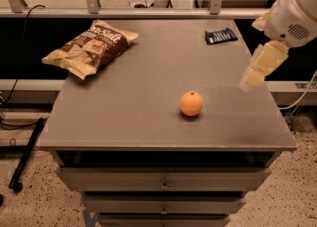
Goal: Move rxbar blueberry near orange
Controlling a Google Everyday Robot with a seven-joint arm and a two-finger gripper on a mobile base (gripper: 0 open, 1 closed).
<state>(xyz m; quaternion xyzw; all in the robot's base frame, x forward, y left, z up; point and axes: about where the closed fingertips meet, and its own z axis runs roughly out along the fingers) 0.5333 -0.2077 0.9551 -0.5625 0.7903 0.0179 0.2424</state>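
The rxbar blueberry (pixel 221 35), a flat dark-blue wrapped bar, lies at the far right corner of the grey table (pixel 148 117). The orange (pixel 191 103) sits right of the table's middle, toward the front. My gripper (pixel 258 67), cream-coloured on a white arm (pixel 292 15), hangs above the table's right edge. It is between the bar and the orange, right of both, and touches neither.
A large brown-and-cream chip bag (pixel 90 47) lies at the far left of the table. Drawers (pixel 163 184) sit under the table top. A metal rail (pixel 148 10) runs behind the table. A black cable and a stand (pixel 25 156) are on the floor at the left.
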